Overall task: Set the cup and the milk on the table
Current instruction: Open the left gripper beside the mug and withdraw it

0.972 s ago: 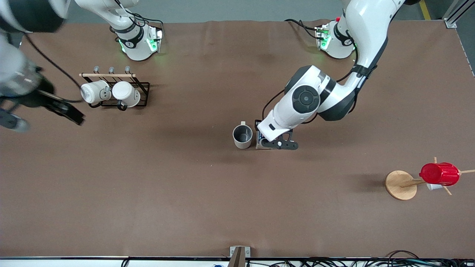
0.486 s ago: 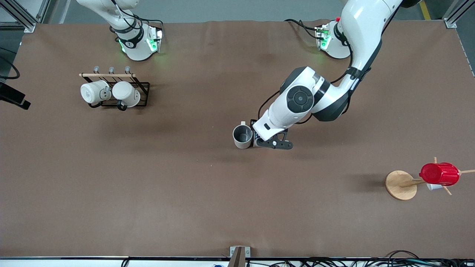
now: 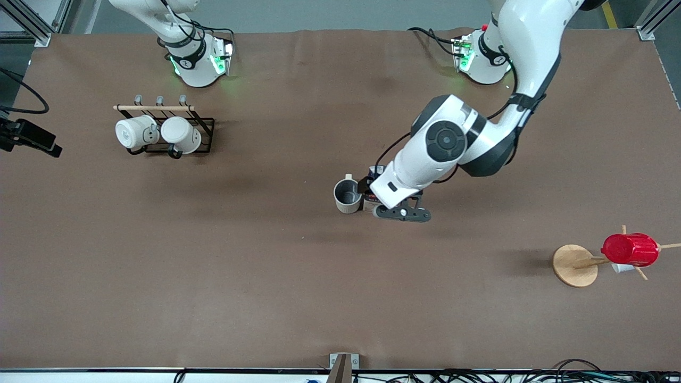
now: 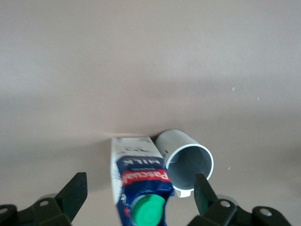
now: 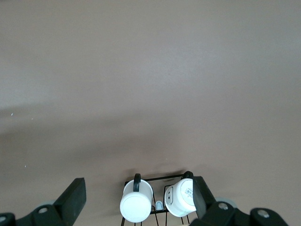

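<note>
The cream-beige cup [image 3: 347,196] stands upright near the middle of the brown table [image 3: 255,276]. The blue-and-white milk [image 3: 367,204] stands upright right beside it, toward the left arm's end, mostly hidden under the left hand. In the left wrist view the milk [image 4: 138,181] with its green cap stands next to the cup [image 4: 189,162]. My left gripper [image 4: 139,197] hangs over the carton, open, its fingers wide on either side and not touching it; it also shows in the front view [image 3: 391,199]. My right gripper [image 5: 137,200] is open and empty, raised at the right arm's end of the table [image 3: 32,139].
A black wire rack [image 3: 205,135] with two white black-handled mugs [image 3: 159,133] stands near the right arm's base, and shows in the right wrist view [image 5: 157,181]. A wooden stand [image 3: 573,265] carrying a red ribbed cup [image 3: 630,250] sits at the left arm's end.
The left hand drew up and back from the milk, which stays standing beside the cup. The right arm swung away toward its end of the table.
</note>
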`<action>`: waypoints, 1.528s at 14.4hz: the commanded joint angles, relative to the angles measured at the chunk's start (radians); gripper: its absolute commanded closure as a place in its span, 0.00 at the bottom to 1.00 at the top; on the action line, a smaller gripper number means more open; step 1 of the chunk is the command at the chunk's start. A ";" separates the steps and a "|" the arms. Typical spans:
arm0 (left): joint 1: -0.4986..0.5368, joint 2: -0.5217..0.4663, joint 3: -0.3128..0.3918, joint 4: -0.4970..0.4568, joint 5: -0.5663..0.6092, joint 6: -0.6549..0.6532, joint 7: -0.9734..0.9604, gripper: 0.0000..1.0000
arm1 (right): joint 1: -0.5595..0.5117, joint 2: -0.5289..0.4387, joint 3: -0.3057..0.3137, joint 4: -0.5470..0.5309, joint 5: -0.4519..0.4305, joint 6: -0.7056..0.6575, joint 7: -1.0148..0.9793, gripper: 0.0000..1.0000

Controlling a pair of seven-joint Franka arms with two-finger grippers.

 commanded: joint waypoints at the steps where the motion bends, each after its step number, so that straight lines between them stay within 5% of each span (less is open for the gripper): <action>1: 0.050 -0.066 0.000 0.039 0.023 -0.106 -0.003 0.00 | 0.005 -0.040 -0.002 -0.043 0.014 0.001 -0.003 0.00; 5: 0.166 -0.174 -0.001 0.040 0.162 -0.167 0.058 0.00 | 0.014 -0.040 0.000 -0.040 0.006 -0.024 -0.015 0.00; 10: 0.344 -0.249 -0.009 0.039 0.158 -0.175 0.279 0.00 | 0.019 -0.040 0.000 -0.037 0.005 -0.039 -0.012 0.00; 22: 0.458 -0.364 -0.009 0.004 0.148 -0.270 0.338 0.00 | 0.017 -0.038 -0.002 -0.037 0.006 -0.041 -0.009 0.00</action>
